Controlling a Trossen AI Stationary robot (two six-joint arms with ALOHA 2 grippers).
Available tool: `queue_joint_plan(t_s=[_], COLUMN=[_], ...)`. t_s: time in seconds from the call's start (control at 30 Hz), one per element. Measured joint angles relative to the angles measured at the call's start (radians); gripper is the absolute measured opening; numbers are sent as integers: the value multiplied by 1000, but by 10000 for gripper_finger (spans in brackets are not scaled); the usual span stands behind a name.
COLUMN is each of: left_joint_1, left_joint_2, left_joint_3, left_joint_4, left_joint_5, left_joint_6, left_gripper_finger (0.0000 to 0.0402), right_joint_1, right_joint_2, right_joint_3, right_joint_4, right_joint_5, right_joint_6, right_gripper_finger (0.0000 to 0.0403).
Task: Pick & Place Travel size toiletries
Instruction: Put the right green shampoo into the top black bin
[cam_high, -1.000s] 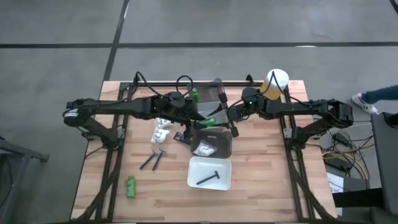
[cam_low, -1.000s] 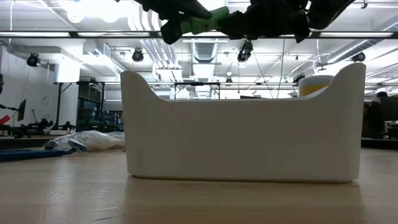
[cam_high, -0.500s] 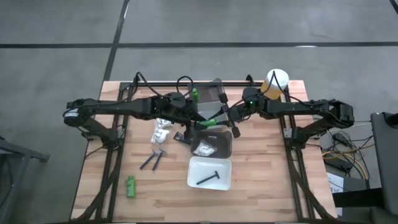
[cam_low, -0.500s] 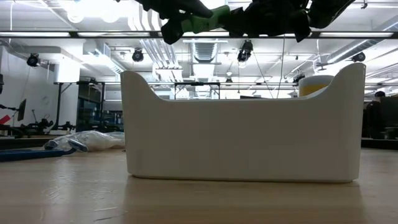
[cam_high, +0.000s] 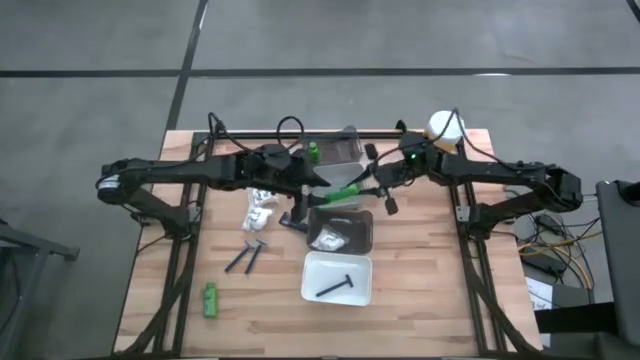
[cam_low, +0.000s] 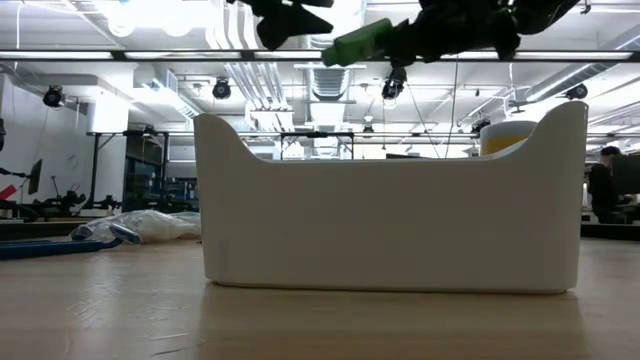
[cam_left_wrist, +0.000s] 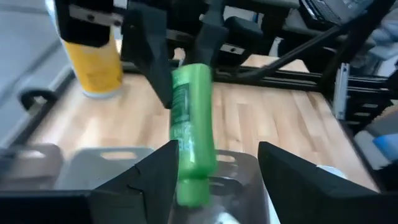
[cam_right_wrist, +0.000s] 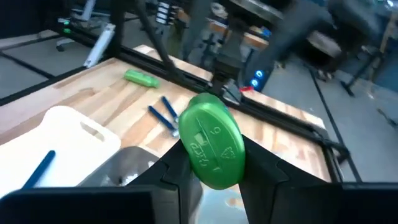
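A bright green bottle (cam_high: 347, 191) hangs in the air over the grey tray (cam_high: 368, 222) at mid-table. My right gripper (cam_high: 368, 186) is shut on it. My left gripper (cam_high: 318, 188) stands open just to its left; the bottle's cap end (cam_left_wrist: 189, 186) lies between the left fingers, and the low view shows a gap between them and the bottle (cam_low: 360, 42). Another green bottle (cam_high: 210, 299), two dark sticks (cam_high: 246, 256) and white packets (cam_high: 260, 208) lie on the table's left half. My right gripper pinches the green bottle at its base end (cam_right_wrist: 189, 155) between its two fingers, the round base facing the wrist. The fingers come about level from the table's right and lie along the bottle. The bottle is lifted clear, cap end toward the left gripper and slightly lower.
A white tray (cam_high: 312, 290) near the front holds a dark razor stick (cam_high: 335, 286). The grey tray holds a white packet (cam_high: 328, 240). A big yellow white-capped container (cam_high: 443, 128) stands at the far right. A third green bottle (cam_high: 313, 152) lies by the far edge.
My left gripper has let go of the green bottle and risen a little. My right gripper has drawn back toward the table's right edge with the bottle, which now slants with its cap end lower and sits apart from the left fingers.
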Motion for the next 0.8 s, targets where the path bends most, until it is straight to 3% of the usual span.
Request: queue_joint_plan(t_s=[0.17,0.43,0.57,0.8], left_joint_1=[2,-7,-7,-5], left_joint_2=[-30,-30,-39,-43], left_joint_3=[-4,-57,-160,-403], left_joint_4=[-9,8,207,709], left_joint_5=[-65,-107,-106,-104], left_joint_6=[115,171,208,241], left_gripper_finger=[220,197,185,179], right_joint_1=[-59,-144,-175,-194], right_joint_2=[-71,-171,-200,-205], right_joint_3=[0,-62,-142,-299], right_joint_4=[-27,-35,84,351], right_joint_5=[0,-27,-74,-85], right_joint_6=[81,169,237,388], right_gripper_finger=[95,98,96,98])
